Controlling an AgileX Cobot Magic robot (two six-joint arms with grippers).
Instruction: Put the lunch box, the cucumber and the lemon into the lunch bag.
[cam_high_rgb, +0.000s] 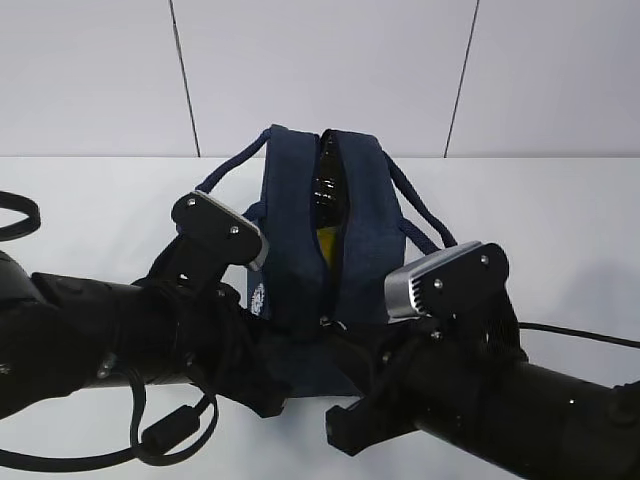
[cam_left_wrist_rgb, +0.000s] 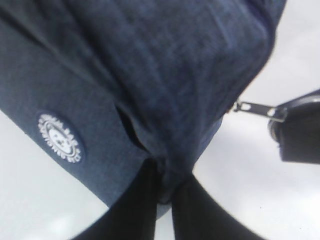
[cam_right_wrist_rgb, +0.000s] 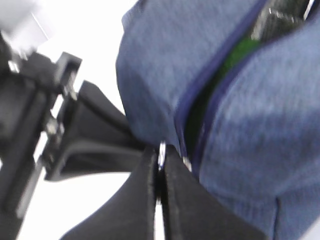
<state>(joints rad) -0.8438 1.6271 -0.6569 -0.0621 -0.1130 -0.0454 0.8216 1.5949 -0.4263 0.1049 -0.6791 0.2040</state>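
We see lunch bag upright on white surface, zipper part open; green cucumber and yellow lemon inside. Left fingers pinch bag fabric; right fingers clamp metal ring pull.

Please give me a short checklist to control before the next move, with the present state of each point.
1. Left fingers pinch the lunch bag fabric at the near end: ok.
2. Right fingers closed on the zipper pull: ok.
3. Bag opening: not ok, the zipper is not closed yet and a slit runs along the top.
4. Lemon inside: ok, yellow shows in the slit.
5. Cucumber inside: ok, green shows in the slit.
6. Lunch box inside: cannot tell, it shows in no view.
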